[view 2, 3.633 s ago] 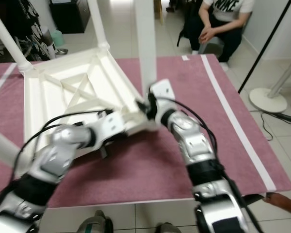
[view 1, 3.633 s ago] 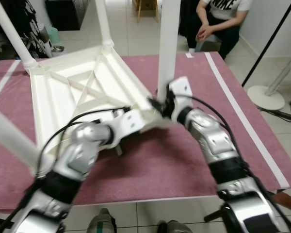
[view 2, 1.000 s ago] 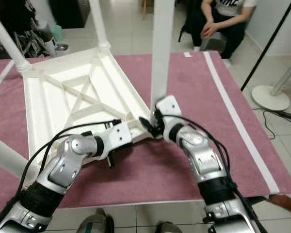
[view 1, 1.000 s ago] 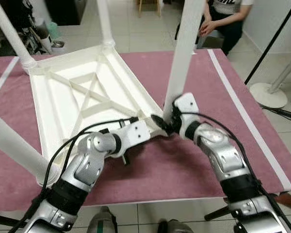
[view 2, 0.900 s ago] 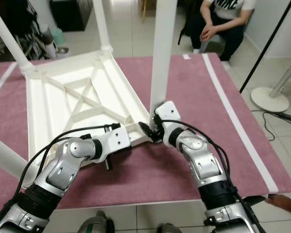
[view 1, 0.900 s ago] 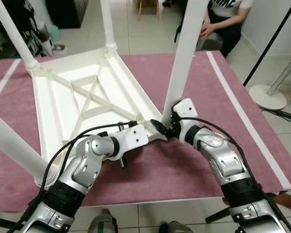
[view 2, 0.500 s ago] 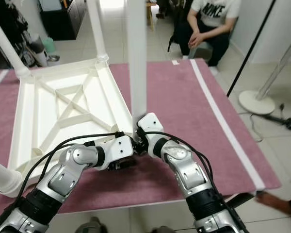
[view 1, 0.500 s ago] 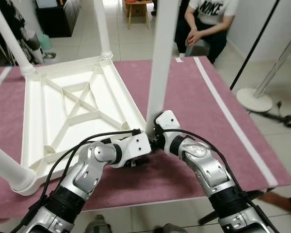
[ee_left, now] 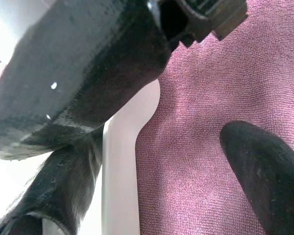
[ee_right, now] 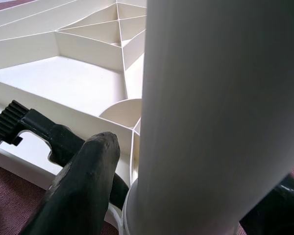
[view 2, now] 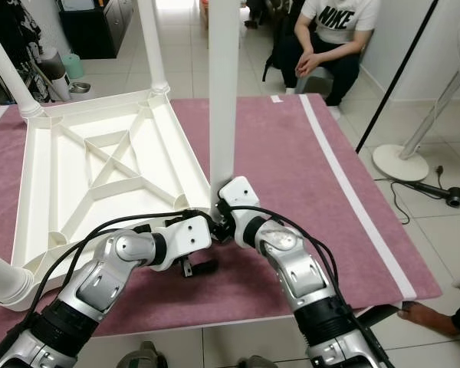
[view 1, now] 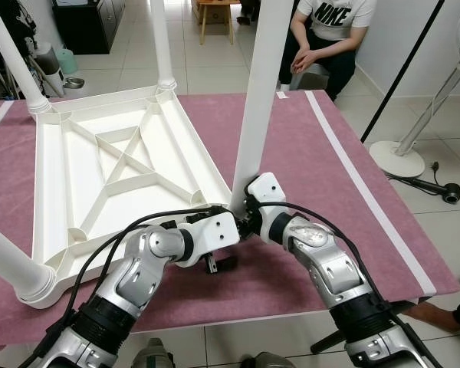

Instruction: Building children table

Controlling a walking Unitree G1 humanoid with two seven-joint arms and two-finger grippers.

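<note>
Right gripper (view 1: 247, 220): clamped low on the near table leg (view 1: 262, 84), one black finger (ee_right: 81, 191) on each side of the white tube, right where it meets the corner socket; a grip that low looks meant to keep the leg upright and press it home.

Left gripper (view 1: 218, 263): down at the same corner, against the outer rim of the tabletop. Its fingers are parted with pink mat showing between them in the wrist view, so it grips nothing and seems to be bracing the frame so it can't slide while the leg is worked.

Table leg: standing almost vertical out of the near right corner, running up past the top of the eye views.

Tabletop (view 1: 107, 165): lying upside down on the mat, ribbed underside up, so the sockets face upward for the legs.

Other legs: one at the far right corner (view 1: 160, 42), one at the far left (view 1: 15, 57), one at the near left (view 1: 8, 261), all seated.

Mat (view 1: 307, 153): pink, spread under the whole job, likely to cushion the plastic.

Stage: judged to be the last leg going in.

Person (view 1: 330, 34): seated beyond the mat, hands clasped, well apart from the work.

Fan base (view 1: 399, 157): off to the right on the tiles.
</note>
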